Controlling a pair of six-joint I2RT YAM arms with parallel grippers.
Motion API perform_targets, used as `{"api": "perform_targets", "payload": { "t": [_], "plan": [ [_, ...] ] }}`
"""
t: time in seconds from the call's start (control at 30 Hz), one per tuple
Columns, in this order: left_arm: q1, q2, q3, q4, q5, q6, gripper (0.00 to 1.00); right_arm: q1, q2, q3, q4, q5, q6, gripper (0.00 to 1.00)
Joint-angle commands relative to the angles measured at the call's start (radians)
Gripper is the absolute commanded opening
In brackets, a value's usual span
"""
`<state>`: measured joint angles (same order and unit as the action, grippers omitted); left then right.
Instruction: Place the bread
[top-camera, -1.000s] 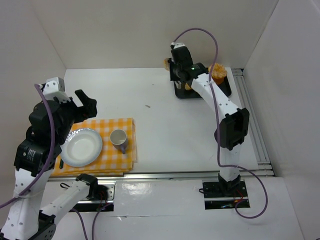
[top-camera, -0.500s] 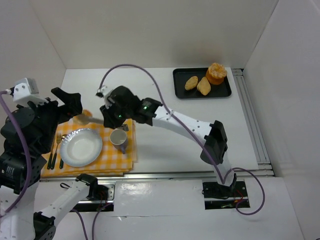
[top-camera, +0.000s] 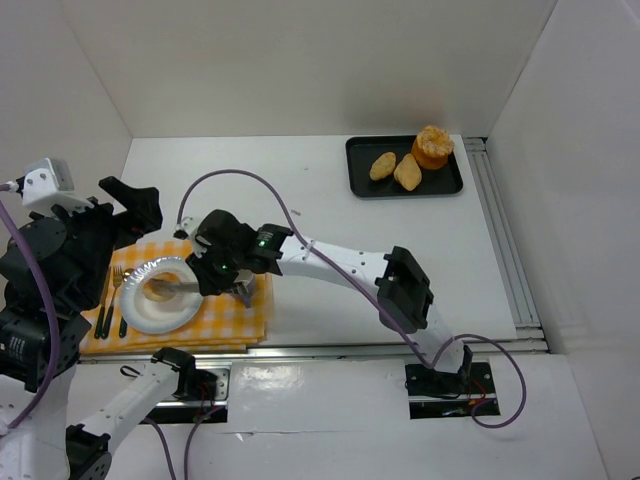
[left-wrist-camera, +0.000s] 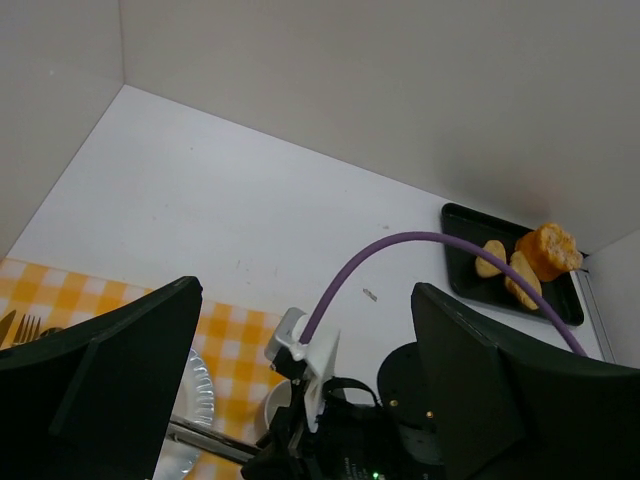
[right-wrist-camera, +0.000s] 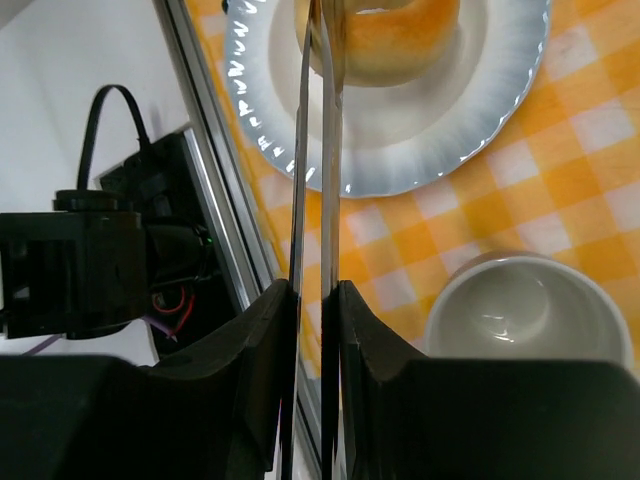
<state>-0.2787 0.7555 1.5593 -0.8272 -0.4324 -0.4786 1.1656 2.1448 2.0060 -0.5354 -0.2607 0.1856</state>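
On plate (right-wrist-camera: 470, 140), bread (right-wrist-camera: 400, 35) (right pincer (right-wrist-camera: 320, 15) gripping).

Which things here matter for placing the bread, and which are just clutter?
In the job:
- bread
- tongs pinching it
- right gripper, shut on the tongs
- plate beneath the bread

Lying about:
- cup
- cloth
- fork
- tray at the back right, with spare rolls

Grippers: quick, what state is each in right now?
Left gripper: open, empty.
Right gripper: shut on tongs pinching the bread.
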Motion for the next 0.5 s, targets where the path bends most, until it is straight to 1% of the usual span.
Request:
{"api": "perform_targets", "payload": {
  "t": [0.0, 0.03, 0.07, 0.1, 0.17, 0.3, 0.33, 0.4, 0.47],
  "plan": [
    [-0.005, -0.001, -0.004, 0.036, 0.003, -0.012, 0.99, 0.019, 0.017, 0.000, 0.040, -0.015, 0.002, 0.27],
    [-0.005, -0.001, -0.004, 0.036, 0.003, -0.012, 0.99, 0.019, 0.017, 0.000, 0.040, -0.015, 0.002, 0.35],
    [-0.005, -0.001, -0.004, 0.036, 0.003, -0.012, 0.99, 0.019, 0.017, 0.000, 0.040, -0.015, 0.002, 0.50],
    [-0.005, -0.001, -0.004, 0.036, 0.003, -0.012, 0.99, 0.019, -0.006, 0.000, 0.040, -0.002, 0.002, 0.53],
    [-0.005, -0.001, -0.004, 0.036, 0.003, -0.012, 0.99, 0.010, -0.026, 0.000, 0.040, 0.008, 0.002, 0.53],
    [-0.005, 0.008, -0.013, 0.045, 0.003, -0.012, 0.99, -0.017, -0.085, 0.010, 0.031, 0.046, -0.008, 0.60],
    [-0.005, 0.008, -0.013, 0.045, 0.012, -0.012, 0.99, -0.042, -0.117, 0.010, 0.031, 0.070, -0.008, 0.60],
    [-0.005, 0.008, -0.013, 0.045, 0.012, -0.012, 0.99, -0.064, -0.158, -0.029, 0.049, 0.103, -0.008, 0.60],
    [-0.005, 0.008, -0.013, 0.045, 0.012, -0.012, 0.99, -0.109, -0.229, -0.081, 0.078, 0.167, -0.008, 0.60]
  ]
}}
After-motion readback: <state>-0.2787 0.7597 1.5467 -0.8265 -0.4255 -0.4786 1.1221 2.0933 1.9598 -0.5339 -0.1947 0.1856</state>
